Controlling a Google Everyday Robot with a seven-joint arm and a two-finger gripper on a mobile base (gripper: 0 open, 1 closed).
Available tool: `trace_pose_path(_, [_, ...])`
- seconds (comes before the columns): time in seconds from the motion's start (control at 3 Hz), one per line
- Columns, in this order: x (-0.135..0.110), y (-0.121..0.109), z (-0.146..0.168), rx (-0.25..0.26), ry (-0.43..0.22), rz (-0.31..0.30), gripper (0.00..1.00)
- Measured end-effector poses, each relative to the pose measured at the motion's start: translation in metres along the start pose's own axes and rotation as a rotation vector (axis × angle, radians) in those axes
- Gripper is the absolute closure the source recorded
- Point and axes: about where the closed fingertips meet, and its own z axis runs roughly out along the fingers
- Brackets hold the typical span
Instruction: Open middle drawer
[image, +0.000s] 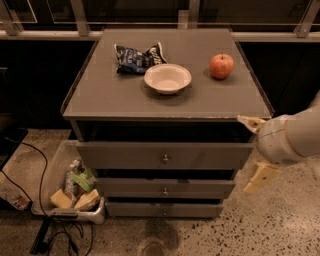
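The grey-brown cabinet (100, 95) has three stacked drawers. The middle drawer (125, 188) is the low, wide front panel with a small brass knob (164, 191) at its centre. It sits between the taller top drawer (120, 156) and the slim bottom drawer (130, 209). All three fronts look pushed in. My gripper (255, 150) hangs at the cabinet's right front corner, level with the top drawer. Its two cream fingers (260, 177) are spread wide, open and empty. It is to the right of the middle drawer's knob and above it.
On the cabinet top lie a white bowl (167, 78), a red apple (221, 66) and a dark chip bag (136, 57). A clear bin of items (70, 192) and black cables (42, 165) are on the floor at the left. A railing runs behind the cabinet.
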Motion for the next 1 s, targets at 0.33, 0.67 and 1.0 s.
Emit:
trace_pose_path(0.33, [0.010, 0.015, 0.055, 0.002, 0.055, -0.020, 0.00])
trace_pose_path(0.67, [0.026, 0.034, 0.104, -0.014, 0.050, -0.015, 0.00])
trace_pose_path(1.0, [0.046, 0.056, 0.153, -0.069, -0.001, 0.031, 0.00])
